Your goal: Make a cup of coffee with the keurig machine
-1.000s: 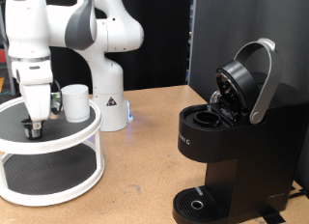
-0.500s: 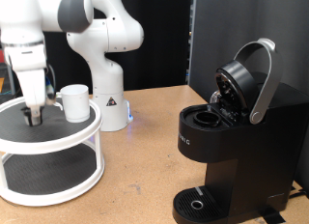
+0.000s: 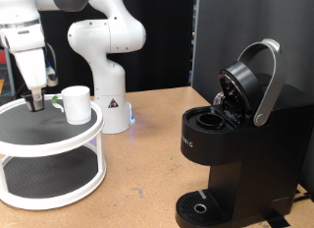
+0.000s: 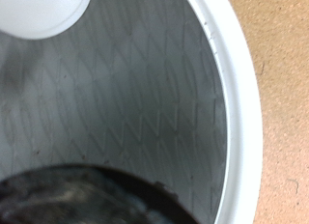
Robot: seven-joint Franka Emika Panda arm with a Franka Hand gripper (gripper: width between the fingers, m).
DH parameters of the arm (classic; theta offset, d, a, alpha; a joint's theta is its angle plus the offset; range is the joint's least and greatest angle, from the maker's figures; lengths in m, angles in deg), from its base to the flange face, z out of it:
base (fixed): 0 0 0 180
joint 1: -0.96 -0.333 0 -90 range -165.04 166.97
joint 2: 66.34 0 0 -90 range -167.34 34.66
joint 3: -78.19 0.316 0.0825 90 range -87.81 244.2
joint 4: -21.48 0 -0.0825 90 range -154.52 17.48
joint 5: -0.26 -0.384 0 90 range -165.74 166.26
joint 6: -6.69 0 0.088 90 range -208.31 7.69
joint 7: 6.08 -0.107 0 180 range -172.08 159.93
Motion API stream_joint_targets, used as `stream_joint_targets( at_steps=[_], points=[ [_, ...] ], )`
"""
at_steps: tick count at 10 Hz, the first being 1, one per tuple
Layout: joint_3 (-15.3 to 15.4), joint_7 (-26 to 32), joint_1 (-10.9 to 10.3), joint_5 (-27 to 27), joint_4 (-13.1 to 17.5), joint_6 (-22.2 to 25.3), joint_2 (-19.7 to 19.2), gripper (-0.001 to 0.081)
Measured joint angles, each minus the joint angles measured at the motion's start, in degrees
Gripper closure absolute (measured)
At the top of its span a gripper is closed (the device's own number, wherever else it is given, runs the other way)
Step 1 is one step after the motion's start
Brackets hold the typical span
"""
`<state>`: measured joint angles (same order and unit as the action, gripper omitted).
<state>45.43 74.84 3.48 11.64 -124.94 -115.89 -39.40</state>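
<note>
The gripper [image 3: 37, 102] hangs above the top tier of the white two-tier stand [image 3: 59, 149], near the counter's left edge in the exterior view, with the cup [image 3: 78, 104] just beside it on the same tier. Something small and dark seems to sit between the fingertips, probably a pod, but it is too small to be sure; the fingers seem to be closed on it.

If a pod is in hand, the step looks like carrying it to the machine [image 3: 235, 140], which stands well apart at the counter's right side with its lid raised and the pod chamber open. Doing this well means rising clear of the stand's rim and the cup, keeping the pod level, and arriving squarely over the chamber, under the tilted lid.

The exterior view gives the whole layout: arm, stand, cup, open machine, wooden counter [image 3: 147, 159]. It does not show the fingertips closely. The wrist view looks down on the stand's grey liner [image 4: 135, 108], white rim [image 4: 237, 98] and a slice of the cup [image 4: 43, 12], with a dark blurred mass close to the lens that cannot be identified. It shows no machine.
</note>
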Motion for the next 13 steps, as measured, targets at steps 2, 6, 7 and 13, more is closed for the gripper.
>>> stream_joint_targets(
  at_steps=[2, 6, 7, 13],
  points=[
    [0.33, -2.29, -1.08, -6.07, 0.12, 1.84, -0.01, 0.033],
    [2.55, -14.18, -5.24, -21.67, 1.27, 3.37, 0.2, 0.033],
    [2.46, -13.74, -5.23, -21.63, 1.14, 3.3, 0.18, 0.033],
    [3.5, -11.23, -13.19, -33.1, 1.59, 3.94, -0.3, 0.033]
  ],
)
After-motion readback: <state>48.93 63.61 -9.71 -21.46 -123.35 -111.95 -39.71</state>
